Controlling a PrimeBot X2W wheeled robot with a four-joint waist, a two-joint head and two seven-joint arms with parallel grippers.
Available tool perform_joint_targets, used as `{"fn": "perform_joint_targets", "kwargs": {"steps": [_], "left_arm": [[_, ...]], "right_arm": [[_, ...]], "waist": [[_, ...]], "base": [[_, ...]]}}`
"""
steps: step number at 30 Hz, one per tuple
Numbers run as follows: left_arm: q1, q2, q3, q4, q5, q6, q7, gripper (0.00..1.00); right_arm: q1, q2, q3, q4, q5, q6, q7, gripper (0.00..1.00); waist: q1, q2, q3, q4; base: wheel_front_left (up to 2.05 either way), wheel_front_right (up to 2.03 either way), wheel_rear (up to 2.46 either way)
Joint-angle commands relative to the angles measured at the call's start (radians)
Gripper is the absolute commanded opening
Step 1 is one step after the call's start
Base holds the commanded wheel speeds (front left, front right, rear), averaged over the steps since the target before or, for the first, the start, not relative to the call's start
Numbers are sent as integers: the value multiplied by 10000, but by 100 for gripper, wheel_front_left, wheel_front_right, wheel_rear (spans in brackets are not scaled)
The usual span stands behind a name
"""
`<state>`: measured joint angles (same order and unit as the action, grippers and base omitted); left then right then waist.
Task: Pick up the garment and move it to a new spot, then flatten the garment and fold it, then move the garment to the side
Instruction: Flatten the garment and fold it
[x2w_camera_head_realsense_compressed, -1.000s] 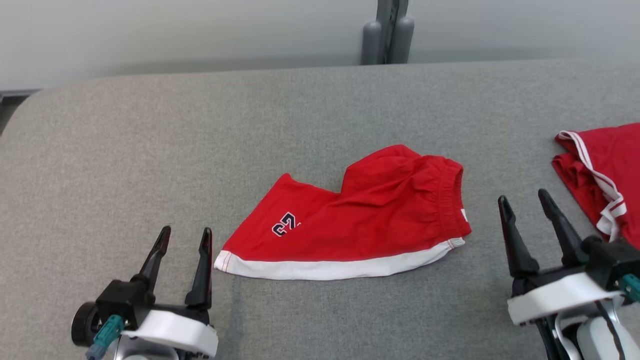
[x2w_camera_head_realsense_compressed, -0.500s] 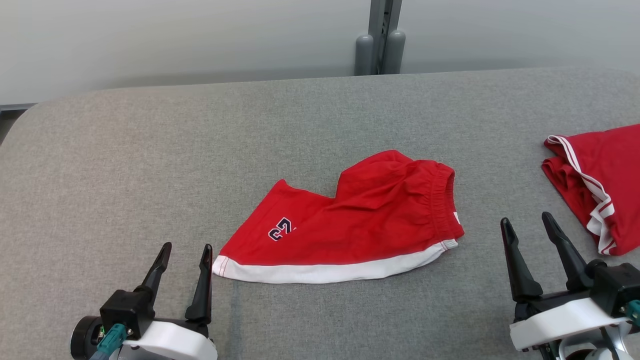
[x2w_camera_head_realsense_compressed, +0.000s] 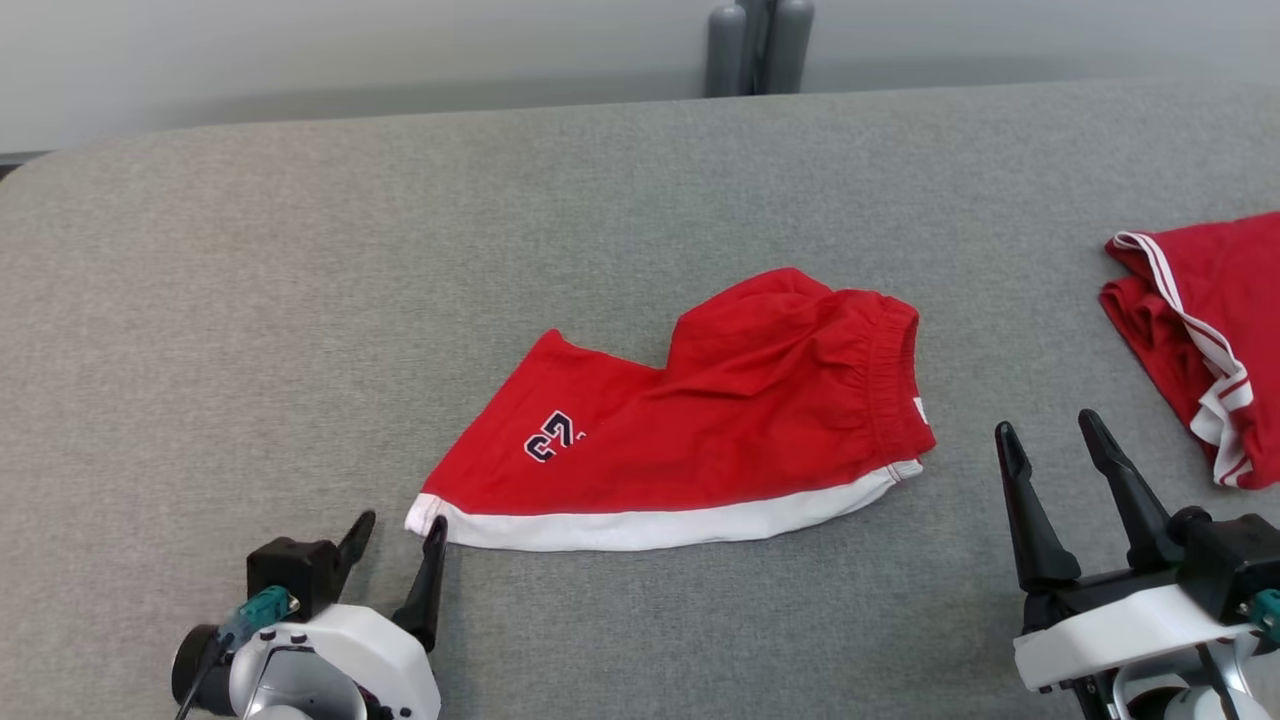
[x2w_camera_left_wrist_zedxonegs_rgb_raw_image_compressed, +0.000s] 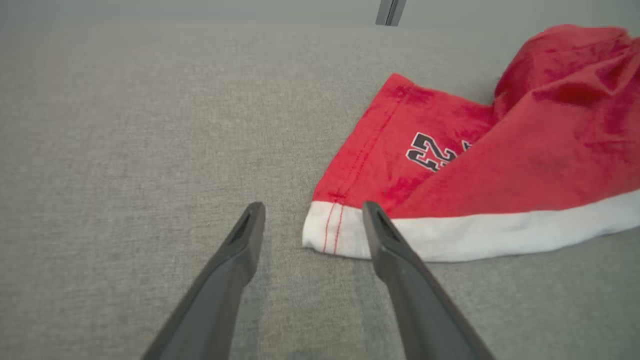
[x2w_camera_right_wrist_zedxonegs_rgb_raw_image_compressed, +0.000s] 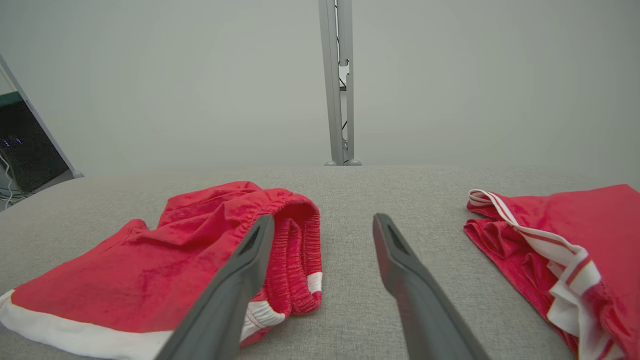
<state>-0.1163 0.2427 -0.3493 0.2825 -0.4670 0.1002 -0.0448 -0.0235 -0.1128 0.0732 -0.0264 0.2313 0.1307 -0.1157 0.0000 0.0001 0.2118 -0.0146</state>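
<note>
Red shorts (x2w_camera_head_realsense_compressed: 700, 420) with a white hem band lie rumpled near the middle of the grey table (x2w_camera_head_realsense_compressed: 300, 300), waistband toward the robot's right. At the hem's left corner the left gripper (x2w_camera_head_realsense_compressed: 403, 520) hovers low, fingers apart, one tip just beside the white band. Near the waistband the right gripper (x2w_camera_head_realsense_compressed: 1045, 424) hovers, fingers apart and empty. Another red garment (x2w_camera_head_realsense_compressed: 1210, 320) lies farther right.

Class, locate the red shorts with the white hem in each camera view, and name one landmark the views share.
Head view: red shorts at centre.
Left wrist view: red shorts in the right half, hem corner just past the left end effector.
Right wrist view: red shorts at lower left, waistband toward centre.
Shared landmark: the grey post beyond the far edge.
</note>
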Motion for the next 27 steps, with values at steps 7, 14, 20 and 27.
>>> {"fn": "perform_joint_targets", "kwargs": {"steps": [7,14,20,27], "left_arm": [[-411,-31,-39,738,-435,-396,418,87],[-753,-60,-166,1034,-449,-628,302,0],[-1132,-172,-271,1087,-347,-688,87,0],[-1501,-348,-372,1241,-272,-730,-374,0]], "right_arm": [[94,-41,93,152,35,1,62,100],[-8,-446,993,373,84,1,321,100],[-733,-881,1878,1100,25,1,373,100],[-1574,-1404,2756,2132,131,1,542,41]], "waist": [[0,-1,286,-248],[0,-1,474,-213],[0,-1,787,32],[0,-1,1022,408]], "base": [[0,0,0],[0,0,0],[0,0,0],[0,0,0]]}}
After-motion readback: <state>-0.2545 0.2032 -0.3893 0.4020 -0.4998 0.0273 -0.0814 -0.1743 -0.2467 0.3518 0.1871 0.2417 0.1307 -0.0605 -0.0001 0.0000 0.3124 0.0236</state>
